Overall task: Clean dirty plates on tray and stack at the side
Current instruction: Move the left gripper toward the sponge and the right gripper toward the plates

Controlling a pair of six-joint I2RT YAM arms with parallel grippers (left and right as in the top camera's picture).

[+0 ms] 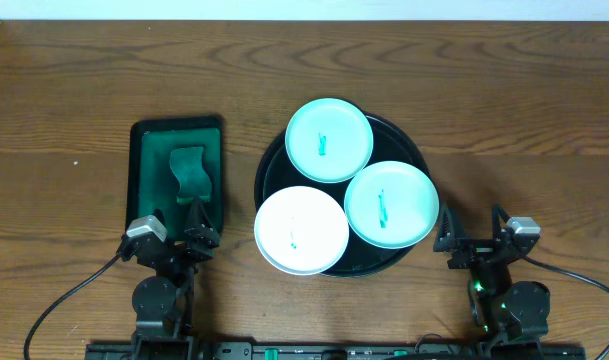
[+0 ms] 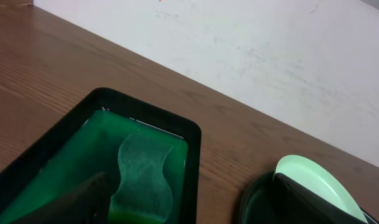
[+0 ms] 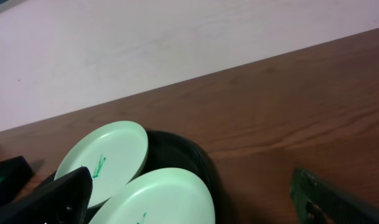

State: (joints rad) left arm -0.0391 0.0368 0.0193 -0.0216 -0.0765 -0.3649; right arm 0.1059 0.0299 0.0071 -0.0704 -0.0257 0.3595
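Note:
The round black tray [image 1: 412, 152] holds three plates. A mint-green plate [image 1: 329, 140] with a green smear lies at the back. A second mint-green plate [image 1: 391, 205] with a smear lies at the right. A white plate [image 1: 301, 230] with a faint green smear overhangs the tray's front left rim. My left gripper [image 1: 176, 243] is open near the front of the table, left of the tray. My right gripper [image 1: 477, 243] is open at the front right, beside the tray. The right wrist view shows both mint plates [image 3: 105, 158] [image 3: 161, 199] and the tray rim [image 3: 198, 162].
A rectangular dark green tray [image 1: 144, 165] stands left of the black tray, with a green sponge [image 1: 189, 170] in it. The left wrist view shows that tray [image 2: 71, 155] and sponge [image 2: 144, 174]. A pale wall runs along the table's far edge.

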